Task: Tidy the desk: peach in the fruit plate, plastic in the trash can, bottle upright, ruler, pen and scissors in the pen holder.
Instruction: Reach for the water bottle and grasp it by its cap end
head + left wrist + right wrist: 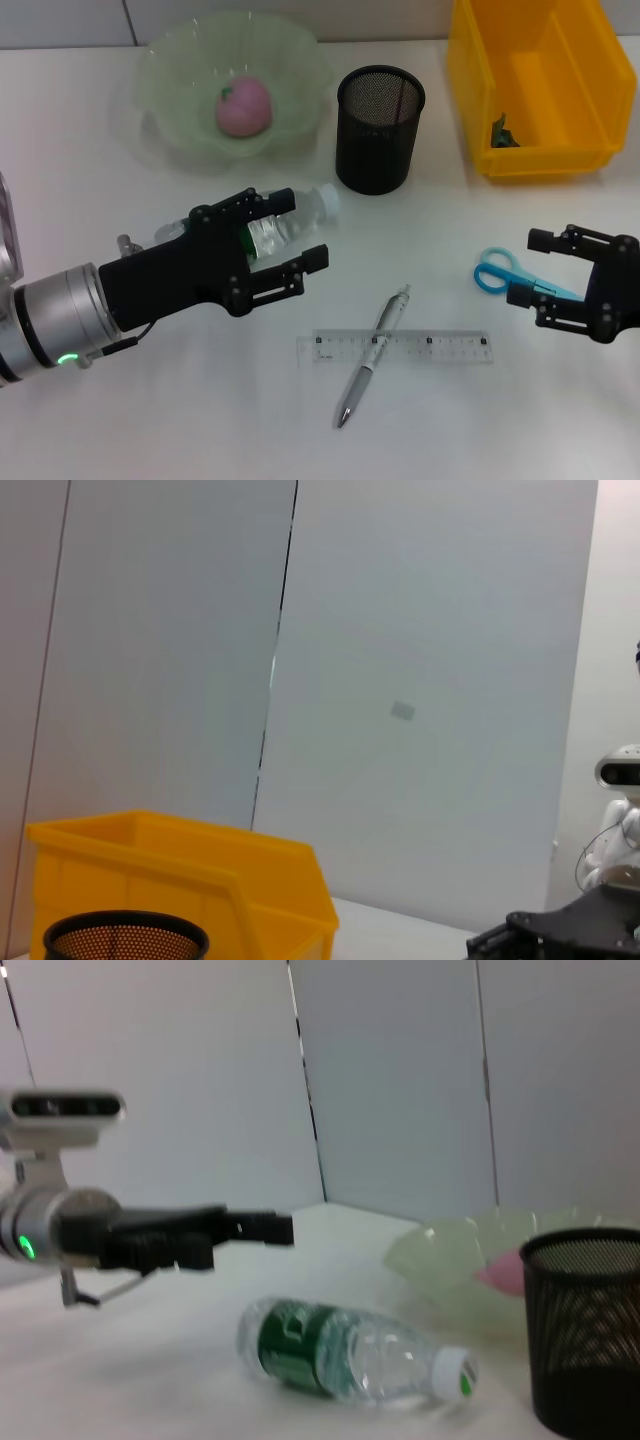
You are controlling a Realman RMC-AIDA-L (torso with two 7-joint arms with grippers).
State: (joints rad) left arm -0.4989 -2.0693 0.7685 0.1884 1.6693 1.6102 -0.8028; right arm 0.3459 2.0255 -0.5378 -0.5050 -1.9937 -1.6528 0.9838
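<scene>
Hovering above the lying bottle (pixel 285 228), the left hand (pixel 290 235) is spread open, fingers either side, gripping nothing. Right hand (pixel 540 270) is also open, poised over the blue scissors (pixel 497 272) on the table (pixel 150 420). Peach (pixel 244 106) sits in fruit plate (pixel 170 75); pen (pixel 372 357) crosses ruler (pixel 440 347).

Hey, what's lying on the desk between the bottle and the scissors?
In the head view, the pen and the clear ruler lie between the bottle and the scissors, the pen crossing over the ruler.
</scene>
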